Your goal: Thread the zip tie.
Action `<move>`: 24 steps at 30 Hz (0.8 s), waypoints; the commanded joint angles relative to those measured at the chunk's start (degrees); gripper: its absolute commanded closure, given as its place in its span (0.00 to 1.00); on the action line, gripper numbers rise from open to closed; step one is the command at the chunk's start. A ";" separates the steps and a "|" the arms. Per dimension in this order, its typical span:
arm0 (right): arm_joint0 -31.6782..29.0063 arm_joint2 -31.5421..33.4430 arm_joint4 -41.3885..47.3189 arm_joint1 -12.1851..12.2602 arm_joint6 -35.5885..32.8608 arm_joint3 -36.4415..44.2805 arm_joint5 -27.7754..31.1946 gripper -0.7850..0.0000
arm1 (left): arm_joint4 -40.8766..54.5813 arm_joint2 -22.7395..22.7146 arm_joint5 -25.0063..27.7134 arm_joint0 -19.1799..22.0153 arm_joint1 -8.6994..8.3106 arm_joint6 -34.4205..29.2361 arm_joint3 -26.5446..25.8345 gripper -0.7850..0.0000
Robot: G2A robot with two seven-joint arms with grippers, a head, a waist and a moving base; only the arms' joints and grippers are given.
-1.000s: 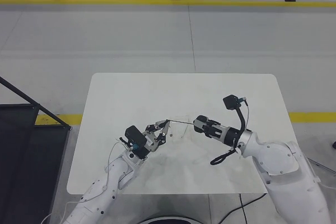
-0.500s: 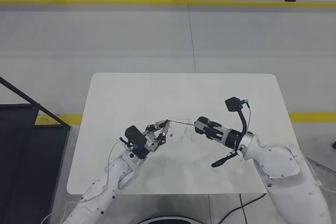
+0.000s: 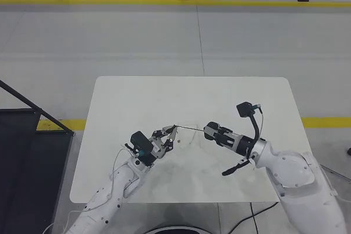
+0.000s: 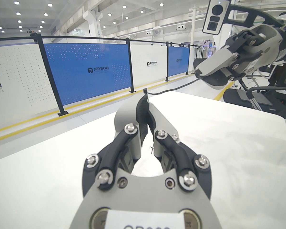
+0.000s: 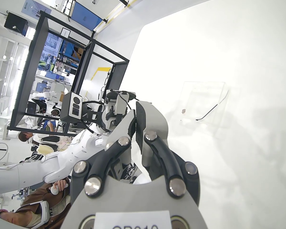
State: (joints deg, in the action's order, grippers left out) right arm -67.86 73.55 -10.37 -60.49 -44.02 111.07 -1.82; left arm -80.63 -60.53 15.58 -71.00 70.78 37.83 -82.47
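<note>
Zip tie (image 4: pixel 171 88): thin black strap held in the air, running from the left gripper across to the right gripper.
Left gripper (image 4: pixel 145 101): pads pressed together, pinching the head end, which pokes just past its tips.
Right gripper (image 4: pixel 199 72): closed on the strap's far end.
Clear tray (image 5: pixel 205 89): on the table just beside the left gripper, with a thin black strand (image 5: pixel 212 110) lying on it.
Handling: likely light, slick and springy; best pinched close to the tail tip so it can't flex while being aimed at the head's slot.
</note>
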 commanded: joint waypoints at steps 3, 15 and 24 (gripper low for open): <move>0.13 0.03 0.08 0.01 -0.26 -0.13 -0.06 1.00 | 0.00 0.00 0.00 0.00 0.00 0.00 0.00 1.00; 0.94 -0.44 -0.05 -0.03 -0.74 -0.49 -0.71 1.00 | 0.00 0.00 0.00 0.00 0.00 0.00 0.00 1.00; 1.59 -0.81 0.02 -0.06 -1.27 -0.91 -1.29 1.00 | 0.00 0.00 0.00 0.00 0.00 0.00 0.00 1.00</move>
State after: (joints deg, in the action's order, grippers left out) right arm -66.33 72.76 -10.36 -60.56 -45.21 110.18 -3.05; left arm -80.63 -60.53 15.58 -71.00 70.78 37.83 -82.47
